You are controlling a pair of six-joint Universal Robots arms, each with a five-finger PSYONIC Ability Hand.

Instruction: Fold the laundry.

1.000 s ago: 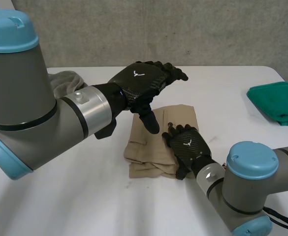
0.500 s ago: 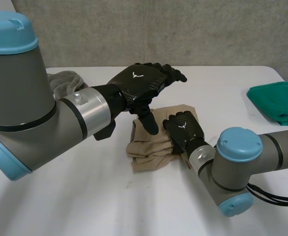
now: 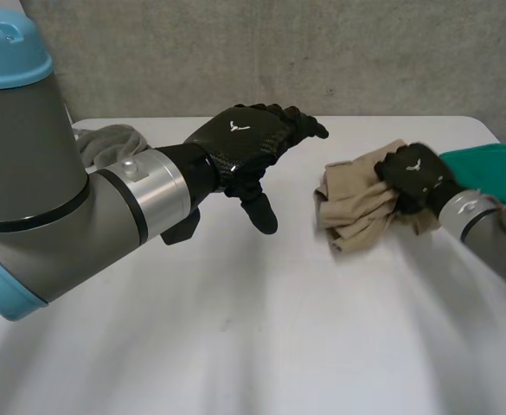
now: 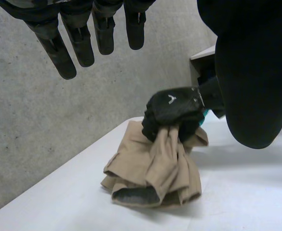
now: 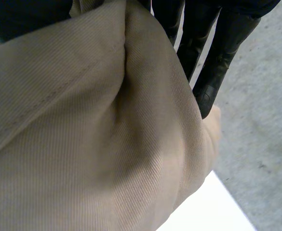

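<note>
A folded tan garment point(image 3: 361, 207) is bunched in my right hand point(image 3: 413, 173), which is shut on its far side and carries it at the table's right, near the green cloth. From the left wrist camera the right hand point(image 4: 172, 111) clutches the top of the tan garment point(image 4: 150, 168), whose folds droop to the table. Tan garment point(image 5: 83, 134) lies against the palm in the right wrist view, with fingers point(image 5: 213, 57) pressed on it. My left hand point(image 3: 248, 147) hovers open above the table's middle, its fingers point(image 4: 68, 43) straight and holding nothing.
A green cloth point(image 3: 486, 164) lies at the table's right edge, just behind the right hand. A grey-beige cloth point(image 3: 110, 143) sits at the back left behind my left arm. A grey wall rises beyond the white table point(image 3: 278, 328).
My right hand closed on the tan garment at the table's middle, lifted it and swept it to the right, toward the green cloth. The left hand stayed where it was.
</note>
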